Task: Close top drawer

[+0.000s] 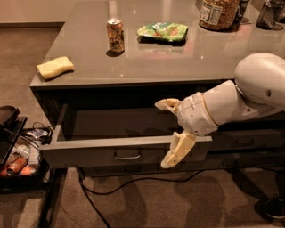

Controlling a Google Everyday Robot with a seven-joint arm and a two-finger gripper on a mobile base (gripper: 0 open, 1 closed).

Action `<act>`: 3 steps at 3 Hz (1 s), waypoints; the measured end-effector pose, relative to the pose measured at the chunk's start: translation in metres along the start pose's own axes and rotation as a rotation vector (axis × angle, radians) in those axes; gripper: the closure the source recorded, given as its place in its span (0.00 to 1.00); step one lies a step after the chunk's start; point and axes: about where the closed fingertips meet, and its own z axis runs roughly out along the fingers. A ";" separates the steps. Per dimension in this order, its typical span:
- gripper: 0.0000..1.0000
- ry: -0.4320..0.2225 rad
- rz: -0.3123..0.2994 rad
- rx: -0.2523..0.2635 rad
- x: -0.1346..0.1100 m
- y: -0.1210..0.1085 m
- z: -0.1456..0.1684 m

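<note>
The top drawer [89, 153] is pulled out from under the grey counter, its dark inside showing and a small metal bar handle [127, 156] at the middle of its flat front. My gripper [168, 133] comes in from the right and is open. One cream finger [167, 104] reaches over the drawer's inside. The other finger [176, 151] hangs in front of the drawer front, right of the handle. The front panel's top edge lies between them.
On the counter [178, 62] are a drinks can [115, 35], a green snack bag [163, 31], a yellow sponge [54, 67] and a jar [217, 13]. A black bin of items [15, 156] stands on the floor at left. A cable [133, 180] runs under the drawer.
</note>
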 end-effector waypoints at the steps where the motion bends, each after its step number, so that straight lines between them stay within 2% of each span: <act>1: 0.00 0.102 -0.012 0.063 0.006 0.001 0.005; 2: 0.00 0.268 -0.012 0.149 0.027 -0.007 0.030; 3: 0.00 0.321 0.002 0.213 0.039 -0.021 0.031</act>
